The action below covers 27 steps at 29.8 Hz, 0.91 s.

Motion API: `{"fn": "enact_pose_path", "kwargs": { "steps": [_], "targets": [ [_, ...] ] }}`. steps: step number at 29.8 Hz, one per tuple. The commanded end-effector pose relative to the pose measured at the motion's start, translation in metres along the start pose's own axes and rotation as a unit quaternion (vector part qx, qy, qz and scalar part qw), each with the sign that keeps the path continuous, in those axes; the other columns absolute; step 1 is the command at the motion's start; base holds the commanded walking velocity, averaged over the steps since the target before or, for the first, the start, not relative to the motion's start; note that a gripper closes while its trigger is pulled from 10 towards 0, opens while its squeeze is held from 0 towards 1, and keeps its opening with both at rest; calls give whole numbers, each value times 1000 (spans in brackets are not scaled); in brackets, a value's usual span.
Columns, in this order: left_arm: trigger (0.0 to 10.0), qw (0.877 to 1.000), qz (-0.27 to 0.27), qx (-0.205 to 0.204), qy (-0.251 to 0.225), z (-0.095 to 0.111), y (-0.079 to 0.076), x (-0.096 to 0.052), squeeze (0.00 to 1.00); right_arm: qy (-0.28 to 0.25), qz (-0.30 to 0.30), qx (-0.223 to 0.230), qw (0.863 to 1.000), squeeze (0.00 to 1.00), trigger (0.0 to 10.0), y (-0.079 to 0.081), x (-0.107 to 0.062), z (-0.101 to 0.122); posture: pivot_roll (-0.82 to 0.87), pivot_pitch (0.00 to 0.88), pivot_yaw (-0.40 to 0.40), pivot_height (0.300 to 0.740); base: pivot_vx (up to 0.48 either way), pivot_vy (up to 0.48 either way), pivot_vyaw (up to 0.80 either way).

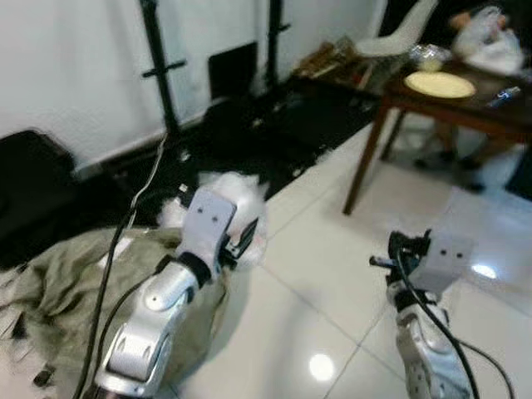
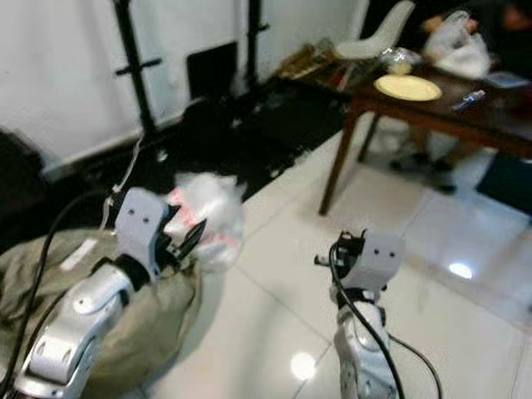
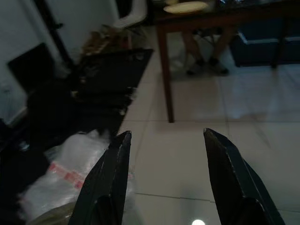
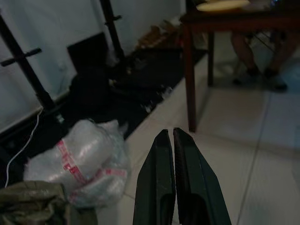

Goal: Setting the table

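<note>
**Bench lies ahead and to the right, well out of reach**

The wooden bench (image 1: 465,104) with the pale plate (image 1: 439,84) stands well apart from both arms, forward and to the robot's right across the tiled floor (image 1: 332,274). The right tool (image 4: 174,140), its fingers pressed together, is nearer. The left tool (image 3: 164,140) hangs with fingers apart, above a plastic bag (image 3: 70,168). Judging from this, walking comes first.

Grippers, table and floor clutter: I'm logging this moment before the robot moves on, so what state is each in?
Left gripper: open, empty, above the floor.
Right gripper: shut, empty.
Plate: flat on the table.
Plastic bag: crumpled on the floor.
Green cloth: heaped beside the bag.
White chair: upright behind the table.
</note>
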<state>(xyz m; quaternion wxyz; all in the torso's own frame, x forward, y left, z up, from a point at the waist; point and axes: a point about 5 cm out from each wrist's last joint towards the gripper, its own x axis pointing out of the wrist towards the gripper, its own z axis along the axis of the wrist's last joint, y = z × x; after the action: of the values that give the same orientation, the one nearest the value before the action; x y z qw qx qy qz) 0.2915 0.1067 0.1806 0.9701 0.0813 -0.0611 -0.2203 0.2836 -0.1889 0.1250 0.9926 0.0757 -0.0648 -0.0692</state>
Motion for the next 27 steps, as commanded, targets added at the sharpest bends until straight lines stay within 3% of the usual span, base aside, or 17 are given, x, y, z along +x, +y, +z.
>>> {"fn": "enact_pose_path", "kwargs": {
  "steps": [1,27],
  "targets": [
    [10000,1000,0,-5,6,-2,0,-1,0,7,-3,-4,1000,0,10000,-3,-2,-3,-18,0,100,740,0,0,-788],
    [10000,1000,0,-21,-4,1,-2,1,0,6,-3,-4,1000,0,10000,-3,-2,-3,-23,0,98,740,0,0,-788]
  ]
}}
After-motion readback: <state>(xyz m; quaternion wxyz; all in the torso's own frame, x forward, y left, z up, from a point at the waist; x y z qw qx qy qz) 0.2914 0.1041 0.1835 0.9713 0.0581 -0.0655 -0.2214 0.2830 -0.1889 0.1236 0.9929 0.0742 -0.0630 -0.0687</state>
